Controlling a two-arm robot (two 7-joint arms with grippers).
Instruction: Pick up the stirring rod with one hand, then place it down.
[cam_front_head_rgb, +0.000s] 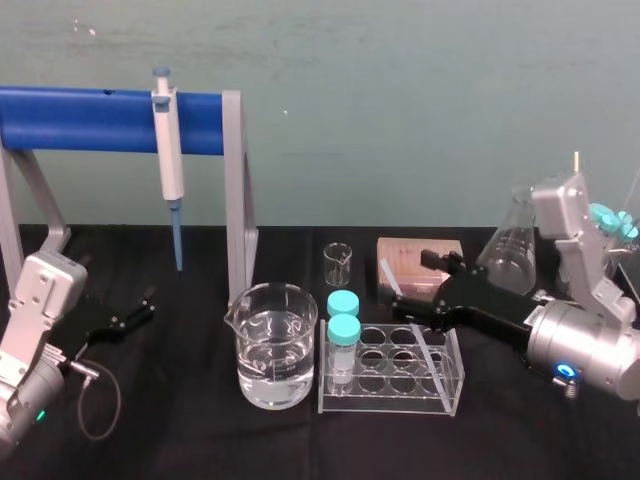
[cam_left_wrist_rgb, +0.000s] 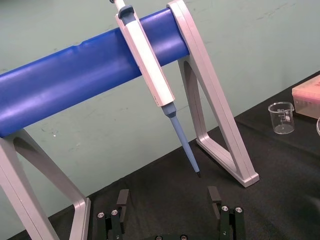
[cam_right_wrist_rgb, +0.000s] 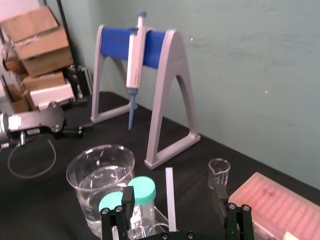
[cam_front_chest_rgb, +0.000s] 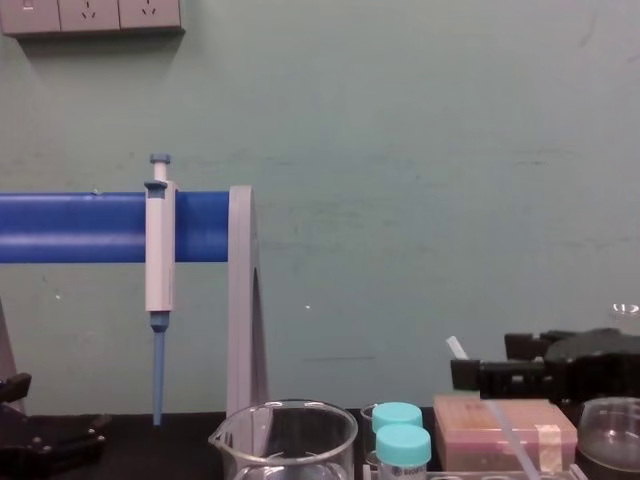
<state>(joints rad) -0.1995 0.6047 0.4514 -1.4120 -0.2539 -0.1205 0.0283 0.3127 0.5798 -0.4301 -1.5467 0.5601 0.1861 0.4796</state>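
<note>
One tool (cam_front_head_rgb: 414, 285), spread, straddles stirring rod (cam_right_wrist_rgb: 170, 200), gaps either side.

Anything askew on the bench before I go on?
Only the stirring rod: it leans tilted in the clear tube rack, upper end sticking out by the open right claw. Left claw idle at the table's left.

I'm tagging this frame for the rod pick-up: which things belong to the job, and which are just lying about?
In the job: stirring rod, leaning in the tube rack; right tool, open, a finger either side of the rod.
Lying about: pipette on its stand; water beaker; small beaker; capped tubes; pink box; flask; left tool, open, parked at the left.
</note>
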